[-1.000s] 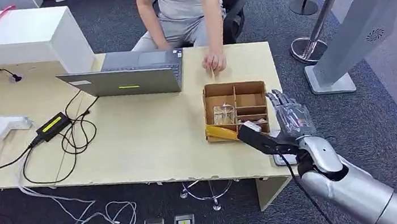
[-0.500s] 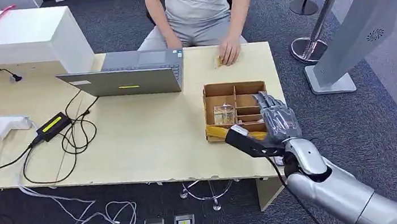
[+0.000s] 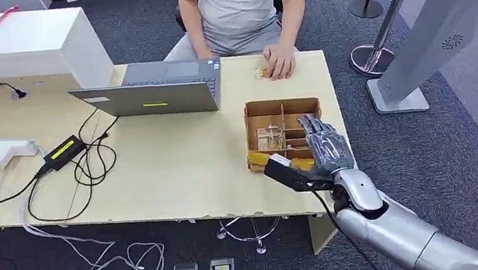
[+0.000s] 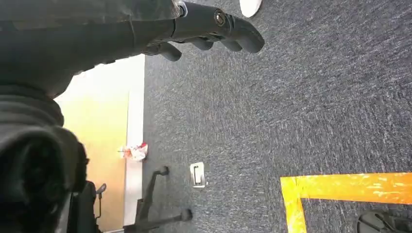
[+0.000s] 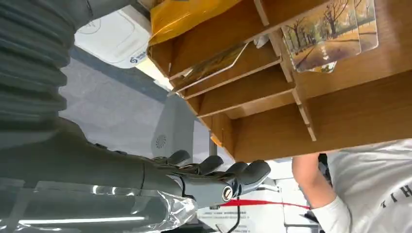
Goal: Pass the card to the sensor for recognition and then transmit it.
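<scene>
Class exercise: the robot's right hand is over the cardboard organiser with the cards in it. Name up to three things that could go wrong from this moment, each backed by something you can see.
1. The right hand, open above the cardboard organiser, could catch a thin divider and drag the box.
2. The cards lie flat in a compartment, so the fingers may slip or lift two.
3. The box sits near the table edge; a push might tip it off.

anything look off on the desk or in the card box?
Nothing broken or spilled. The cables left of the laptop are a loose tangle, and a yellow packet hangs over the front edge of the cardboard box beside the right hand.
</scene>
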Robot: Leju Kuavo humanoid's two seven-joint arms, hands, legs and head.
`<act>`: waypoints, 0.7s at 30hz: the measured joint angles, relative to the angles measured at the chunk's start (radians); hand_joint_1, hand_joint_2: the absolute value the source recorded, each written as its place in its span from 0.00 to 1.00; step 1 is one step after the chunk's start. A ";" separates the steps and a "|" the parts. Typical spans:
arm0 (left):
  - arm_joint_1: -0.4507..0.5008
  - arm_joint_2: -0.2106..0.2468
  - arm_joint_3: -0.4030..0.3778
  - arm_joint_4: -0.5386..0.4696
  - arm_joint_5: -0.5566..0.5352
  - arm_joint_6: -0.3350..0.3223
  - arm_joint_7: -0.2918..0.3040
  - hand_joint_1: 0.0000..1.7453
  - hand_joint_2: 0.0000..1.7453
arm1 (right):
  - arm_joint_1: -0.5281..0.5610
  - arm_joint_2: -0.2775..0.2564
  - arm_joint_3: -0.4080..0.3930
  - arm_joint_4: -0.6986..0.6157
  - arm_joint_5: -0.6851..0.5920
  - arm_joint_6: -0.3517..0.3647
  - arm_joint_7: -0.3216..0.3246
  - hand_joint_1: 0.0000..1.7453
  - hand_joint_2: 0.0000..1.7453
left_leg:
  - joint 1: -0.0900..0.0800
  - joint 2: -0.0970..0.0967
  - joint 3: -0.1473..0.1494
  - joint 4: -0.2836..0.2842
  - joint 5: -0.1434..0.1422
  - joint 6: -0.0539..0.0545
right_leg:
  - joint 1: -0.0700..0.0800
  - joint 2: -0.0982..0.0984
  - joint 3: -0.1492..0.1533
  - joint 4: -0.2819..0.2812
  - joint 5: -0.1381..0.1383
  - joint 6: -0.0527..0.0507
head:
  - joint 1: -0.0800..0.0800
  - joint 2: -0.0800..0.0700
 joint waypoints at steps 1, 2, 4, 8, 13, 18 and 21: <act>0.000 0.000 0.000 0.000 0.000 0.000 0.000 0.00 0.00 | 0.001 0.003 0.000 0.005 0.000 -0.003 -0.002 0.00 1.00 | 0.000 0.000 0.000 0.000 0.000 0.000 | 0.000 0.000 0.000 0.000 0.000 0.000 | 0.000 0.000; 0.000 0.000 0.000 0.000 0.000 -0.001 0.000 0.00 0.00 | 0.001 0.006 0.000 0.012 0.000 -0.006 -0.003 0.00 1.00 | 0.000 0.000 0.000 0.000 0.000 0.000 | 0.000 0.000 0.000 0.000 0.000 0.000 | 0.000 0.000; 0.000 0.000 0.000 0.000 0.000 -0.001 0.000 0.00 0.00 | 0.004 0.011 0.000 0.027 0.000 -0.011 -0.007 0.00 1.00 | 0.000 0.000 0.000 0.000 0.000 0.000 | 0.000 0.000 0.000 0.000 0.000 0.000 | 0.000 0.000; 0.000 0.000 0.000 0.000 0.000 -0.001 0.000 0.00 0.00 | 0.005 0.019 0.000 0.052 0.000 -0.015 -0.012 0.00 1.00 | 0.000 0.000 0.000 0.000 0.000 0.000 | 0.000 0.000 0.000 0.000 0.000 0.000 | 0.000 0.000; 0.000 0.000 0.000 0.000 0.000 0.000 0.000 0.00 0.00 | 0.006 0.027 0.000 0.077 0.001 -0.014 -0.030 1.00 1.00 | 0.000 0.000 0.000 0.000 0.000 0.000 | 0.000 0.000 0.000 0.000 0.000 0.000 | 0.000 0.000; 0.000 0.000 0.000 0.000 0.000 0.000 0.000 0.00 0.00 | 0.006 0.041 0.000 0.103 0.002 -0.014 -0.045 1.00 1.00 | 0.000 0.000 0.000 0.000 0.000 0.000 | 0.000 0.000 0.000 0.000 0.000 0.000 | 0.000 0.000; 0.000 0.000 0.000 0.000 0.001 0.000 0.000 0.00 0.00 | 0.006 0.049 0.000 0.114 0.001 -0.014 -0.055 1.00 1.00 | 0.000 0.000 0.000 0.000 0.000 0.000 | 0.000 0.000 0.000 0.000 0.000 0.000 | 0.000 0.000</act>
